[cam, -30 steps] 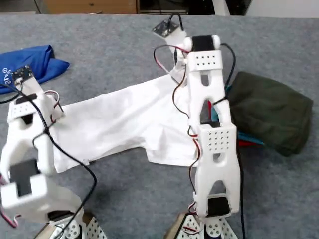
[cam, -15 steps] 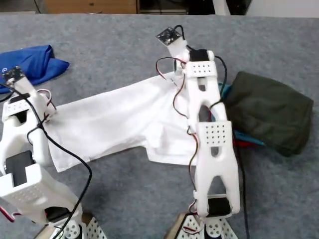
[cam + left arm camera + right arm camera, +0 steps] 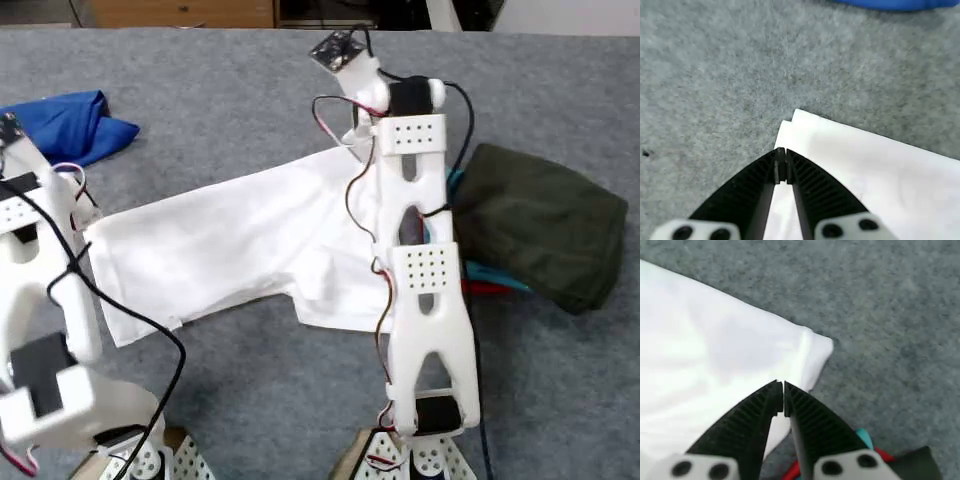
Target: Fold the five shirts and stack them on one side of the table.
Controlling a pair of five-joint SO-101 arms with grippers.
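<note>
A white shirt lies spread across the grey table, between both arms. My left gripper is shut and empty above the shirt's left edge, just below a corner; in the high view it sits at the shirt's left end. My right gripper is shut and empty above the white cloth near its far right corner, at the shirt's upper right in the high view. A crumpled blue shirt lies at the far left. A folded dark green shirt tops a stack on the right.
Red and teal cloth peeks out under the green shirt, close to the right arm. The same cloth shows beside my right gripper. Bare grey carpet stretches behind the white shirt. The blue shirt lies just beyond my left gripper.
The left arm moved up and leftward, and the right arm moved slightly toward the far side. The white shirt lies as it did before.
</note>
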